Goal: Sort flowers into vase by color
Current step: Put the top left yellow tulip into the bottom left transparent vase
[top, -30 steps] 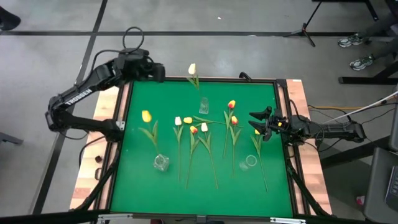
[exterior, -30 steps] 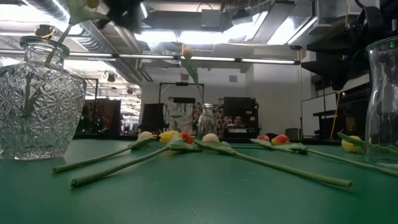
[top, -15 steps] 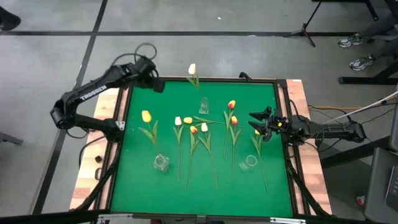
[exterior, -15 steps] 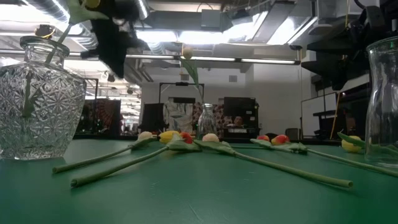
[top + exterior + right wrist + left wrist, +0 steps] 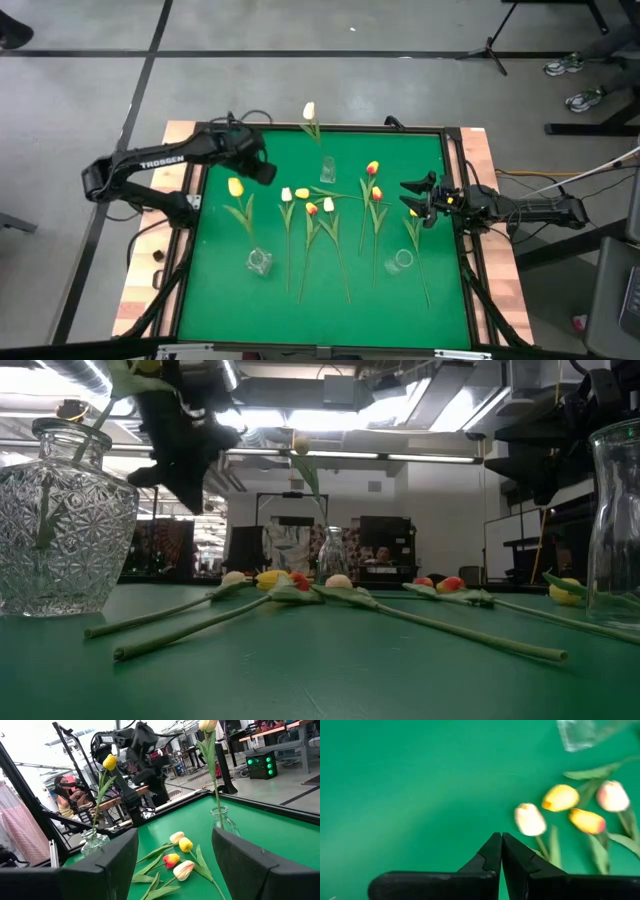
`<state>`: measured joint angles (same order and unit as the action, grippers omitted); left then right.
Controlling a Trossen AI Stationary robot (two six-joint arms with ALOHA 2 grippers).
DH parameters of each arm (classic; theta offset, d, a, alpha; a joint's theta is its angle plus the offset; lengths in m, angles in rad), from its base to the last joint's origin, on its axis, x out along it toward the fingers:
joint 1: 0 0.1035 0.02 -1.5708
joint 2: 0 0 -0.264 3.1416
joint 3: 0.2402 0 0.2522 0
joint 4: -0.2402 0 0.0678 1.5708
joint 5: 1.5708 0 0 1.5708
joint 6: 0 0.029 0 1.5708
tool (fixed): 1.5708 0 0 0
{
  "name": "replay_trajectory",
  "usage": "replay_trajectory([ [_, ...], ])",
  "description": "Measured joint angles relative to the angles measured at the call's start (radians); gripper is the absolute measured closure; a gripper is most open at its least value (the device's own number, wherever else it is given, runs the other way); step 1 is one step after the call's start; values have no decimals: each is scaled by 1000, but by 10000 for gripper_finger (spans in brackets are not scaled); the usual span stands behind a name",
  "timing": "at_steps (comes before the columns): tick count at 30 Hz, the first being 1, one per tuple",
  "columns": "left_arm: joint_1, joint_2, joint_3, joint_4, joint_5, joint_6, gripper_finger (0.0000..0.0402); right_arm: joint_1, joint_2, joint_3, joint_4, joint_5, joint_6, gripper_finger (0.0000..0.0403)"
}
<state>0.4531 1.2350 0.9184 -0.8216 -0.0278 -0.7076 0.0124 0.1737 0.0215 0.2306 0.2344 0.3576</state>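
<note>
Fingers, left gripper (image 5: 262,170): pressed together with nothing between them; in its wrist view the two tips meet in a point over bare green mat.
Left gripper position: above the far-left part of the mat (image 5: 215,290), just beyond the row of loose flowers.
Nearest flower, left side: the yellow tulip in the left vase (image 5: 236,187), close beside the gripper; its stem runs down to the cut-glass vase (image 5: 259,262) near the front edge.
Loose tulips on the mat: a cream-white tulip (image 5: 286,194) and a yellow one (image 5: 302,193) lie just to the right of the gripper, towards the middle; further right come an orange-red one (image 5: 311,209), another white one (image 5: 328,205), and two orange-red ones (image 5: 373,168).
Long axis: most stems run roughly front to back, heads pointing to the far edge, stem ends towards the front; the yellow one beside the white lies crosswise, head to the left.
Pointing relative to fingers: from the left wrist view the white head (image 5: 530,819) sits just ahead of the closed tips, its stem trailing back alongside them.
Nearer arm: the left, judged for the white and yellow pair.
Middle vase (image 5: 328,169): at the far centre, holding a white tulip (image 5: 309,110).
Right vase (image 5: 399,262): near the front right, looks empty.
Fingers, right gripper (image 5: 413,197): spread wide apart, holding nothing, waiting at the right edge above a yellow tulip (image 5: 413,212).
</note>
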Motion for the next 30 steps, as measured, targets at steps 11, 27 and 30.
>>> replay_trajectory([
  [11, -226, -5, 0, 134, 78, -119, 392, 0, 0, 0, -3, 0, 0, 150],
  [27, -466, -6, 115, 242, 26, -209, 392, 0, 0, 0, -4, 0, 0, 150],
  [30, -508, -5, 116, 284, -4, -208, 392, 0, 0, 0, -13, 0, 0, 150],
])
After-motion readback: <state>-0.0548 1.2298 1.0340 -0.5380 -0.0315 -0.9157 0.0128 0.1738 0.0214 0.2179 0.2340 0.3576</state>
